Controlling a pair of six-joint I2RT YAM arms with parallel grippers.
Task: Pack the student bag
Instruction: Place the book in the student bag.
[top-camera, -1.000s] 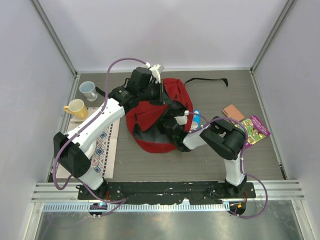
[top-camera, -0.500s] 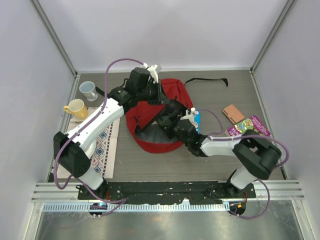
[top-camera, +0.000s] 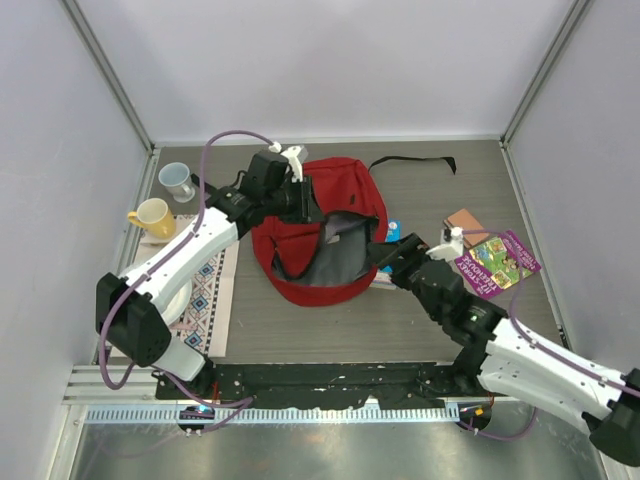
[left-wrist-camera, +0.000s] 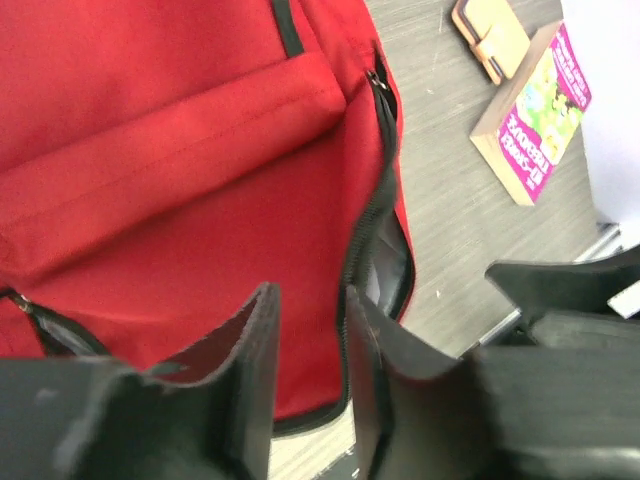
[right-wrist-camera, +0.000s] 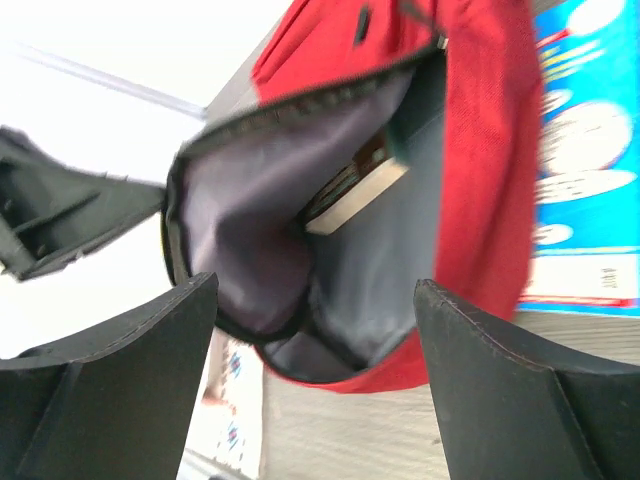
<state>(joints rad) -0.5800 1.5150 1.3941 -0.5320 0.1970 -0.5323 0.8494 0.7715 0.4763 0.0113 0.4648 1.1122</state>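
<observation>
Right pincer (right-wrist-camera: 315, 290) gapes empty before the bag's (right-wrist-camera: 490, 150) mouth, a book (right-wrist-camera: 355, 190) inside; left pincer (left-wrist-camera: 308, 295), barely parted at the bag's rim, perhaps props it open, grip unclear.

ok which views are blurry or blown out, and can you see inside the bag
top external: sharp, evenly lit, soft shadows. right wrist: motion-smeared, upper left blown out white, yet a book shows inside the student bag. left wrist: left gripper soft up close, fabric behind sharper.
</observation>
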